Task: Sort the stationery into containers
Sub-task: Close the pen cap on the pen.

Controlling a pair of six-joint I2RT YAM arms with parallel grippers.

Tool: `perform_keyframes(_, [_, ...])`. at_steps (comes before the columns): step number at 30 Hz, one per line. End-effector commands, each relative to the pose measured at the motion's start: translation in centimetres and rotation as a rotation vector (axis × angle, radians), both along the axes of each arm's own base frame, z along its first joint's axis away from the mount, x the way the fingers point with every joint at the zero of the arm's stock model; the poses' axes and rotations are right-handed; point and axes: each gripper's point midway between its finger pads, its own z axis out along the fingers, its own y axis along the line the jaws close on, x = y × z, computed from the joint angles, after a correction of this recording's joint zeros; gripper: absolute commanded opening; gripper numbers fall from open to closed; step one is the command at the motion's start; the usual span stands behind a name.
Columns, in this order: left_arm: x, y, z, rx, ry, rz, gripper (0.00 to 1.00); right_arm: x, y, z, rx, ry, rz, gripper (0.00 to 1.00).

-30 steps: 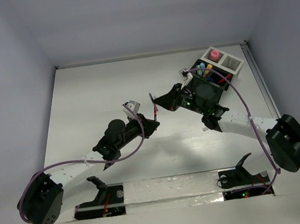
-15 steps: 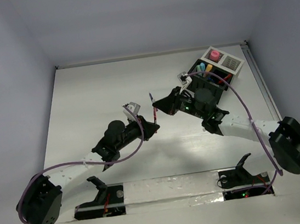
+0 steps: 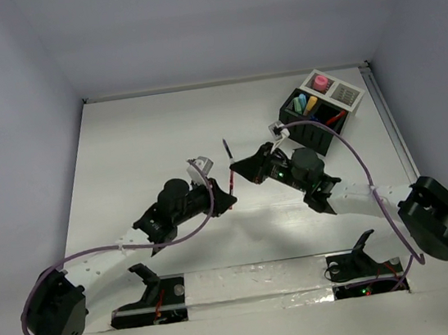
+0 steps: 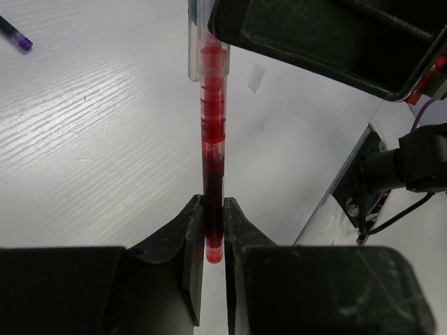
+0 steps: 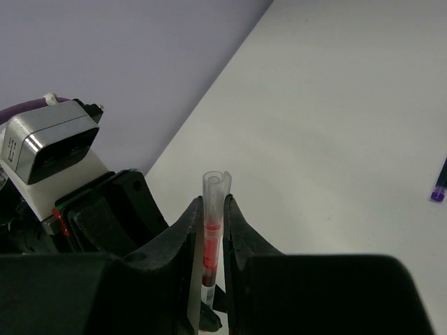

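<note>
Red pen [image 4: 212, 132] is being pinched by my left gripper [image 4: 211, 209] and right gripper [image 5: 213, 206] together; I'm losing its upper end behind the right jaws, and a dark pen [image 4: 14, 32] is running off-frame.

A white wood-grain table [image 3: 137, 137] spreads beneath the left gripper [image 3: 230, 191]. Pale lavender walls [image 3: 213, 20] rise beyond it; soft glare streaks the tabletop.

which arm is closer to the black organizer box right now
Right. The right arm lies just near-left of the organizer box; the left arm is farther left. The right claw and left claw both pinch the red pen.
</note>
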Motion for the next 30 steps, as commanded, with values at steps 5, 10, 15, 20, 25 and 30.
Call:
perform_keyframes(5, [5.4, 0.4, 20.2, -0.384, -0.447, 0.171, 0.00, -8.7, 1.0, -9.7, -0.201, 0.234, 0.253, 0.00])
perform_keyframes(10, [5.5, 0.2, 21.5, -0.400, -0.461, 0.163, 0.00, -9.3, 1.0, -10.1, -0.203, 0.238, 0.250, 0.00])
perform_keyframes(15, [5.7, 0.9, 22.8, -0.417, -0.479, 0.180, 0.00, -9.5, 0.5, -10.5, -0.215, 0.249, 0.245, 0.00])
perform_keyframes(20, [5.0, 0.4, 23.8, -0.454, -0.488, 0.132, 0.00, -9.8, 0.8, -10.5, -0.208, 0.253, 0.256, 0.00])
perform_keyframes(25, [4.4, 0.0, 24.6, -0.486, -0.494, 0.093, 0.00, -10.1, 1.3, -10.6, -0.220, 0.250, 0.264, 0.00])
perform_keyframes(30, [3.7, -0.5, 25.2, -0.518, -0.491, 0.046, 0.00, -9.6, 1.1, -9.8, -0.221, 0.223, 0.243, 0.00])
